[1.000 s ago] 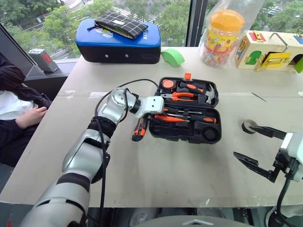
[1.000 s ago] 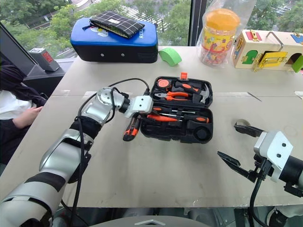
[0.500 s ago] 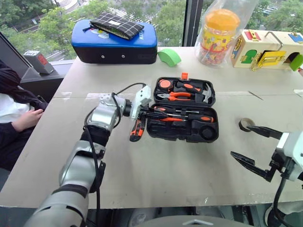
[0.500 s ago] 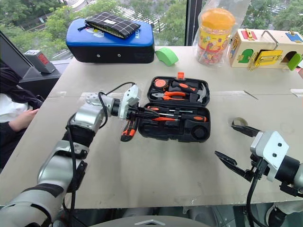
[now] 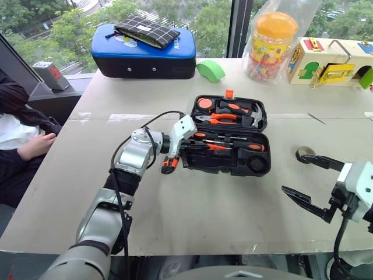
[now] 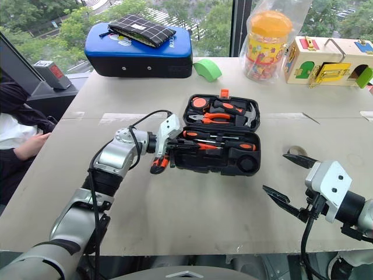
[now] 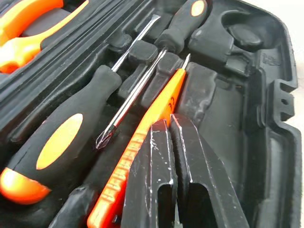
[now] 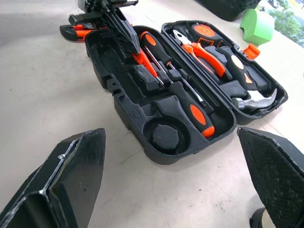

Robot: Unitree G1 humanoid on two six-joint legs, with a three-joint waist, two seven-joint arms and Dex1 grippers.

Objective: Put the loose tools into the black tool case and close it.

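Note:
The black tool case [image 5: 233, 170] lies open at the table's middle, its orange latch tab [image 5: 230, 93] on the far side. Its near half holds two black-and-orange screwdrivers [image 8: 192, 108] and a slim orange screwdriver [image 7: 156, 111]. My left gripper [image 7: 170, 122] is shut, its tips down in that near half, lying against the orange screwdriver with nothing between the fingers. A folding utility knife [image 5: 169, 163] lies on the table just left of the case. The small tape roll [image 5: 303, 154] sits right of the case. My right gripper [image 5: 309, 181] hovers open just in front of it.
Pliers [image 5: 224, 118], a hammer and a round tape measure fill the case's far half. At the back stand a blue-topped case [image 5: 145, 55] with a checked pouch, a green piece [image 5: 211, 70], a bagged yellow jar [image 5: 274, 38] and a wooden lock box [image 5: 335, 64]. A person [image 5: 17, 128] sits at the left.
My left gripper has gone from open to shut, and its wrist has rolled so the fingers reach down into the case's near half. The right gripper stays still and open.

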